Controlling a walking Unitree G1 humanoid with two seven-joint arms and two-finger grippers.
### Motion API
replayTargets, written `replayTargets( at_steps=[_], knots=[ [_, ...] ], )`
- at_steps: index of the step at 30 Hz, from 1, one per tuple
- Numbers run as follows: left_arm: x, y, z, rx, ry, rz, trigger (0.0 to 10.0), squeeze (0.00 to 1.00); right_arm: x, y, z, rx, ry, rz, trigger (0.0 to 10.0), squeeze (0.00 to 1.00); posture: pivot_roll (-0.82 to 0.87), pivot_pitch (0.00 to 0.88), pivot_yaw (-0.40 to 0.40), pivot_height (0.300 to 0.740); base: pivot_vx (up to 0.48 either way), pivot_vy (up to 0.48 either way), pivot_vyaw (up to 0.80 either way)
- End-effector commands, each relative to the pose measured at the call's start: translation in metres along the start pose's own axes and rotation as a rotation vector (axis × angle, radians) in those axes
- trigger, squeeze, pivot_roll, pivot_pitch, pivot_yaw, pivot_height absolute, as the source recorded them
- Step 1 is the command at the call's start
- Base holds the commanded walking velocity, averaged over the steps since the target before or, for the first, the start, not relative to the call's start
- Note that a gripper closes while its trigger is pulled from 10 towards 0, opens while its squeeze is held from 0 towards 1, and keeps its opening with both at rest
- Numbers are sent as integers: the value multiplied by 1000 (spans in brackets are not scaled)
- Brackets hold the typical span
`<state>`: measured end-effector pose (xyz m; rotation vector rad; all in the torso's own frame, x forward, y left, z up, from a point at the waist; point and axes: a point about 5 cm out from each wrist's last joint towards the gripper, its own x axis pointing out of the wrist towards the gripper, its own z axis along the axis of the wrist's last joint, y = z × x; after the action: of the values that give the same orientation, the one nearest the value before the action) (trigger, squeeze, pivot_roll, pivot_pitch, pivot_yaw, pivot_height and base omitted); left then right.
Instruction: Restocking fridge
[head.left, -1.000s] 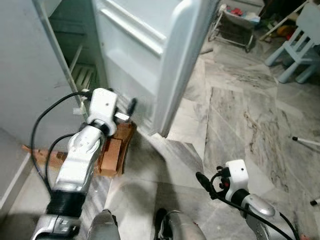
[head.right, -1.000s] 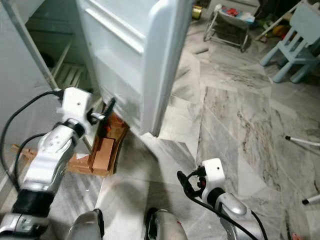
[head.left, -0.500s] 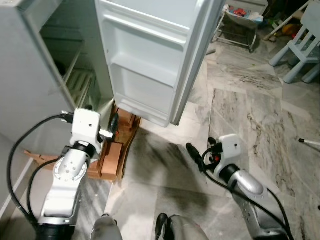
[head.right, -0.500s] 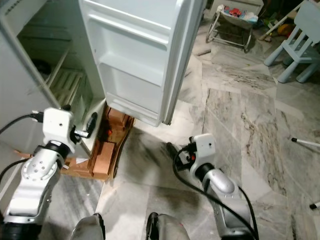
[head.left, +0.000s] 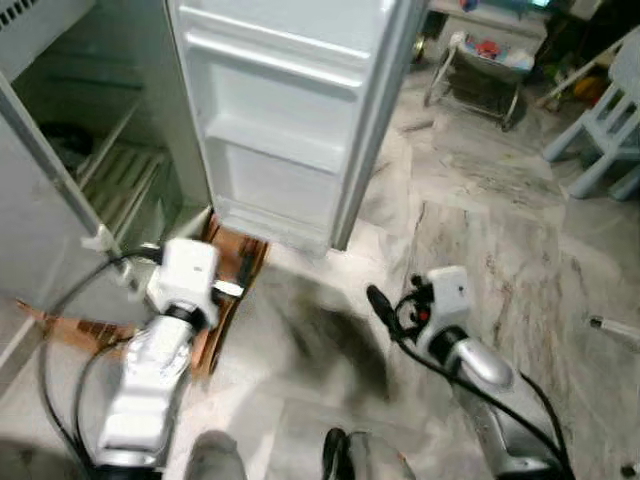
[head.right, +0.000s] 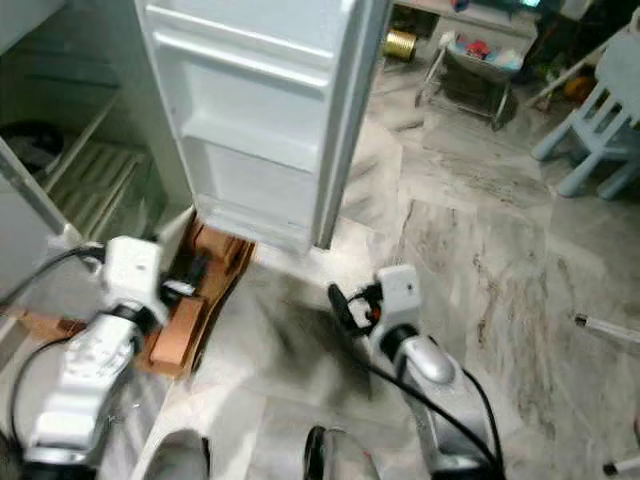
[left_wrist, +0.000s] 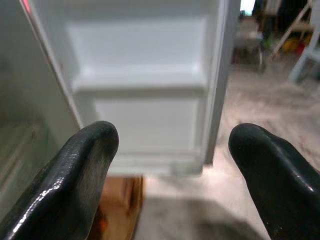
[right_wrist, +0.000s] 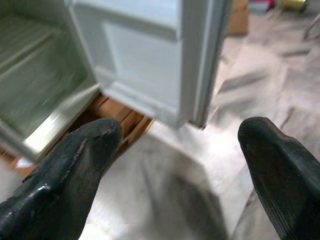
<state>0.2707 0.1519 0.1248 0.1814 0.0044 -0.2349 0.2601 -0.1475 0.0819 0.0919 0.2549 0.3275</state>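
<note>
The white fridge stands open at the robot's left, its door swung out over the marble floor, whose veined slabs run bare rightward to a blue chair. Since a second ago the camera has pulled back, showing more door shelves. Both the left gripper and right gripper hold their jaws wide apart, empty, facing the door.
</note>
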Motion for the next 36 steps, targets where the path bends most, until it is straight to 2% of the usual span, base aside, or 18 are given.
replayTargets(
  at_steps=[1,12,20,27,36],
  knots=[
    [0,2,-5,3,26,4,10000,0,-1,3,-3,6,12,6,10000,0,98,117,-112,740,450,0,0],
    [14,7,-3,22,23,-14,10000,0,0,1,1,4,-4,-16,10000,0,85,114,-105,740,469,0,-304],
    [17,4,-7,18,39,-15,10000,0,-2,1,-1,4,1,-23,10000,0,78,108,-104,740,480,0,0],
    [23,0,-7,23,40,-39,10000,0,-2,-1,-1,-1,-3,-34,10000,0,76,106,-106,740,480,0,-617],
    [33,-4,-7,36,38,-63,10000,0,-3,-3,-2,-10,-2,-45,10000,0,68,104,-104,740,480,0,0]
  ],
)
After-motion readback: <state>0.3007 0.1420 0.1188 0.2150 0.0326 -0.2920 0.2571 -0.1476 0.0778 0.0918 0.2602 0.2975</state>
